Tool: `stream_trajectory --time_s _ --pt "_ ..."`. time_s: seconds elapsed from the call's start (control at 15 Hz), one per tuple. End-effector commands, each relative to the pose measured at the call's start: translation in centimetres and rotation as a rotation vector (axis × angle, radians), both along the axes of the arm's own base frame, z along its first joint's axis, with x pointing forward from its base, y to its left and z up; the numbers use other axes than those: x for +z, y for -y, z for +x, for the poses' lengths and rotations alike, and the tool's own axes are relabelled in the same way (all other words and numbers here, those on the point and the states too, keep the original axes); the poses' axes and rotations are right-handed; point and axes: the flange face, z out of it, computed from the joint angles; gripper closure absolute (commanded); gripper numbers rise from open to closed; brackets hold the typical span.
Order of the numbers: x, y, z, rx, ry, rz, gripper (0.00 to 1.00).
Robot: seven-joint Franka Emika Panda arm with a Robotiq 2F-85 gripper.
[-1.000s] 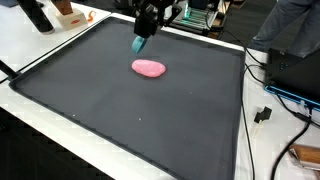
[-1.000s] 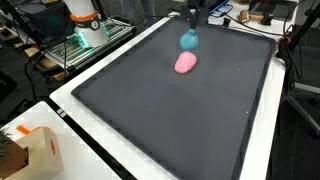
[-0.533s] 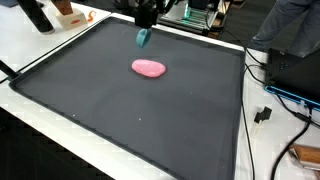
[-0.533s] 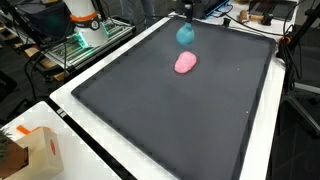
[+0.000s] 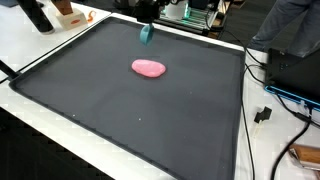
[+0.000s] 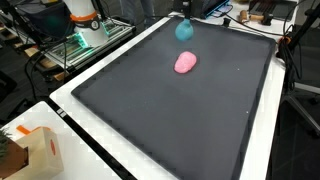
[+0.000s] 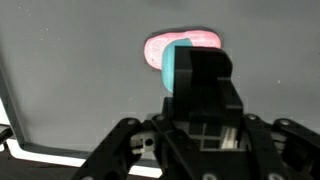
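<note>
Hanging from the gripper (image 5: 146, 25), a small teal piece (image 5: 146, 35) is held in the air, up and toward the far rim from the pink lump (image 5: 148, 68). The pincer is drawn narrow and clamped on the teal piece's upper part. Because the grip comes from above, most of the piece dangles below the fingers, free of anything beneath it.

In an exterior view the teal piece (image 6: 185, 31) sits straight above the pink lump (image 6: 185, 63) in the picture, well apart from it, with the gripper (image 6: 185, 17) over both.

The wrist view looks down past the hold. One dark finger (image 7: 205, 78) presses against the side of the teal piece (image 7: 174, 66), and the pink lump (image 7: 158, 48) shows beyond and below it, partly covered by it. The opposite finger is hidden behind the piece, so the squeeze is judged from the exterior views, where the piece has no other support.

The pink lump lies flat and alone on the black mat (image 5: 120, 115), touching neither the gripper nor the teal piece. The mat spreads out on every side of the lump, so nothing crowds it. A cardboard box (image 6: 35, 150) stands far from the lump, off the near corner of the mat.
</note>
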Motion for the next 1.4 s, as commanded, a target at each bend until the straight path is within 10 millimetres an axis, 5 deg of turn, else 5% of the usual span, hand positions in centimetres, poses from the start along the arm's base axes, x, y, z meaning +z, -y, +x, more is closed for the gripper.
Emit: stream_trajectory --time_s 0.0,0.07,0.53,0.6,0.73,1.33 --pt "0.4 0.8 -1.3 0.025 0.011 0.031 0.75" --pt "0.1 0.2 -0.2 0.009 -0.002 0.009 0.50" --pt "0.3 0.3 -0.4 0.018 0.002 0.009 0.50" --pt "0.3 0.3 -0.4 0.018 0.002 0.009 0.75" --pt "0.5 0.9 -0.2 0.043 -0.004 0.078 0.75" --pt "-1.9 8.8 1.5 0.132 0.039 0.395 0.75"
